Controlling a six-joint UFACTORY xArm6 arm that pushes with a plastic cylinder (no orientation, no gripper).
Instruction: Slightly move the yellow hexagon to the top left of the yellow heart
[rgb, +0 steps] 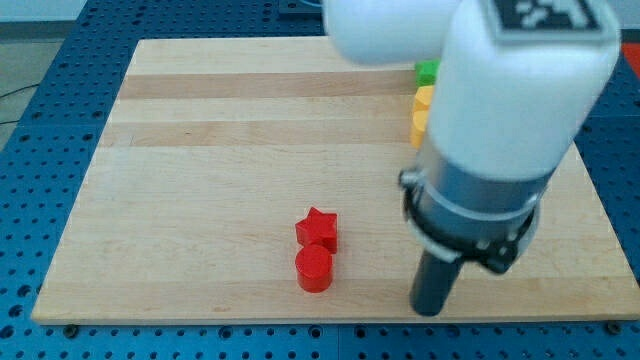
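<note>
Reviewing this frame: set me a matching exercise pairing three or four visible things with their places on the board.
Things:
1. red star
2. red cylinder
3. green block
4. my tip

Places:
A. near the view's bottom edge, to the right of both red blocks
B. near the view's top, partly hidden by the arm, above two yellow blocks
C. directly above the other red block, touching it
D. lowest red block, left of the rod's end

Pairs: 1-C, 2-D, 3-B, 4-A
</note>
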